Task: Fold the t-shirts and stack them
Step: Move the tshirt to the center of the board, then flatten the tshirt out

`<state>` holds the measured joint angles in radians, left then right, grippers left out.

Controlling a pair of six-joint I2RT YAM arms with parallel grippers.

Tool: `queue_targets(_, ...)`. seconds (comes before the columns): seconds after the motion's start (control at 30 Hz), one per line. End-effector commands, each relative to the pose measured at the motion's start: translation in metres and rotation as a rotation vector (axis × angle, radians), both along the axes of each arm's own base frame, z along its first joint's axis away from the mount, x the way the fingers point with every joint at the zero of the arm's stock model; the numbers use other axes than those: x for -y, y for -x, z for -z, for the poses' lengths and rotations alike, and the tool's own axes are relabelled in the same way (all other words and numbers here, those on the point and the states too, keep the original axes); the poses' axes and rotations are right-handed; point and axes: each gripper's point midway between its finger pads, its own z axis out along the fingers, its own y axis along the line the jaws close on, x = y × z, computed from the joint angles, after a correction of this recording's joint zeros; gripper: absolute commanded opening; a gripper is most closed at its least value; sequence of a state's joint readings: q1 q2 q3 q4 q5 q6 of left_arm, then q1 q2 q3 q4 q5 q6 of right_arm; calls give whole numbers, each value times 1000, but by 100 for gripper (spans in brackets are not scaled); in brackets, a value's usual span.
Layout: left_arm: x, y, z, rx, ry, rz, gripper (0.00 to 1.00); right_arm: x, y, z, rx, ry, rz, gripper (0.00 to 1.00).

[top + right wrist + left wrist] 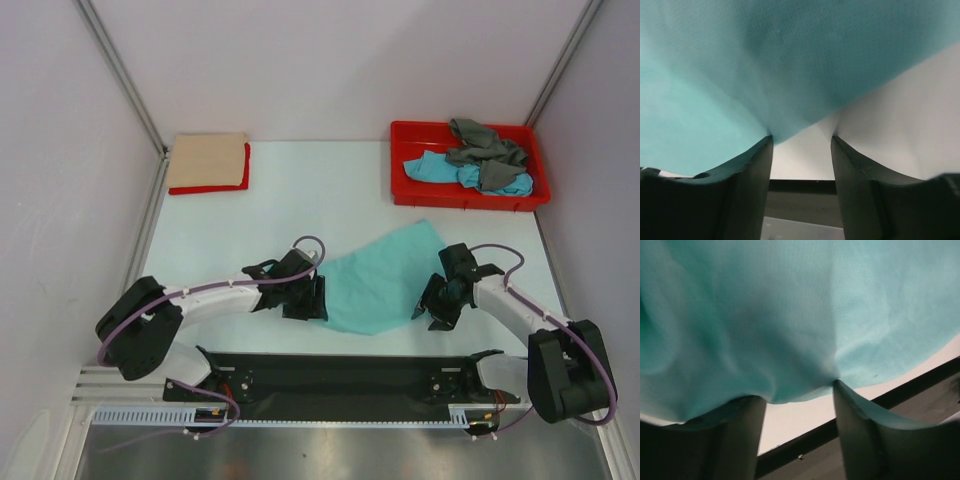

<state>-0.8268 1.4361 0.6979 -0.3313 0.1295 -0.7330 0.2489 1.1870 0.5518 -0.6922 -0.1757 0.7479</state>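
Got a mint-green t-shirt [380, 280] lying loosely spread and skewed on the table [250, 230] near the front edge, right between the two claws. Left gripper [318, 298] sitting at its left edge, right gripper [428, 300] at its right edge, both with jaws partway apart and, going by the wrist views, not clamped on anything yet. Biggest worry: closing on a thin lip of cloth and losing it on the lift. That goes especially for the right, with only a corner of fabric reaching one finger [760, 155] and bare table showing in the gap. Could also pinch just one layer and drag the shirt lopsided, or tug it off the near edge. Can't get any of that from the top view, just two arms flanking a shirt. From the left wrist, getting cloth draped across both fingertips [847, 400]. Only visible from up top though: beige t-shirt [207, 160] folded on a red t-shirt [212, 188] far left, turquoise-blue t-shirt [430, 168] and grey t-shirt [485, 145] heaped in the red tray [400, 195].
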Motion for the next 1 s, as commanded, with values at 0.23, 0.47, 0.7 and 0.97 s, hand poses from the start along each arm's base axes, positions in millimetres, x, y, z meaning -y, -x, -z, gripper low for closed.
queue_targets(0.23, 13, -40, -34, 147, 54, -14, 7, 12, -46, -2, 114, 53, -4, 29)
queue_targets(0.47, 2, -47, -71, 246, 48, -21, 0, 15, -54, -37, 203, 74, -83, 0)
queue_targets(0.7, -13, -31, -151, 374, 144, 31, 0, 12, -42, -140, 418, 82, -113, 0)
queue_targets(0.97, -28, 0, -244, 530, 322, 108, 0, 8, -9, -208, 567, 10, -216, 0)
